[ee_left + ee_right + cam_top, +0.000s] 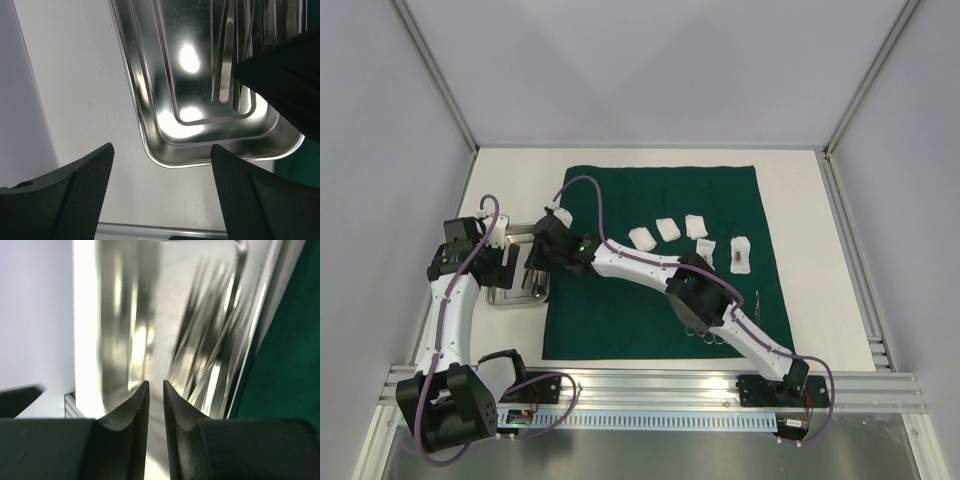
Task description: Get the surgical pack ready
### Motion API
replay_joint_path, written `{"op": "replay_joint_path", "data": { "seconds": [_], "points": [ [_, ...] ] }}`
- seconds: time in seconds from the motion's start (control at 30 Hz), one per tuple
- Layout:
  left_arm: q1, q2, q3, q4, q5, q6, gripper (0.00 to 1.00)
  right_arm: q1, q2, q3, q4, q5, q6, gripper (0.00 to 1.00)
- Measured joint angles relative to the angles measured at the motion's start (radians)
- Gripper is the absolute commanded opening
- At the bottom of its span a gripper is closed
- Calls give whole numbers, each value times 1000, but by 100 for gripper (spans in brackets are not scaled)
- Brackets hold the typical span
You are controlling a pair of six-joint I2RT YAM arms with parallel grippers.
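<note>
The dark green drape (650,300) lies flat mid-table. The steel tray (515,300) sits off its left edge on the white table. Slim metal instruments (225,65) lie in the tray (200,137); they look blurred in the right wrist view (215,355). My right gripper (540,265) hangs over the tray (120,340), jaws a narrow gap apart (155,383) with nothing between them. My left gripper (503,262) stands wide open (161,150) over bare table at the tray's near corner, holding nothing. Several white gauze pads (668,229) lie on the drape.
A slim metal tool (757,303) lies near the drape's right edge, and ring handles (705,336) show under the right arm. A metal rail (650,385) runs along the near table edge. White walls close in the left, back and right sides.
</note>
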Motion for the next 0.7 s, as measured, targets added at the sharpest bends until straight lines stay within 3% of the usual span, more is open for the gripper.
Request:
{"op": "replay_joint_path", "data": {
  "seconds": [0.33, 0.53, 0.7],
  "points": [
    [0, -6, 49, -55, 48, 15, 87, -51, -521, -329, -3, -20, -240, 23],
    [0, -24, 86, -108, 94, 29, 87, -234, -892, -739, -115, 50, -340, 39],
    [0, -27, 103, -137, 127, 30, 87, -349, -1067, -1079, -263, 124, -359, 41]
  ]
}}
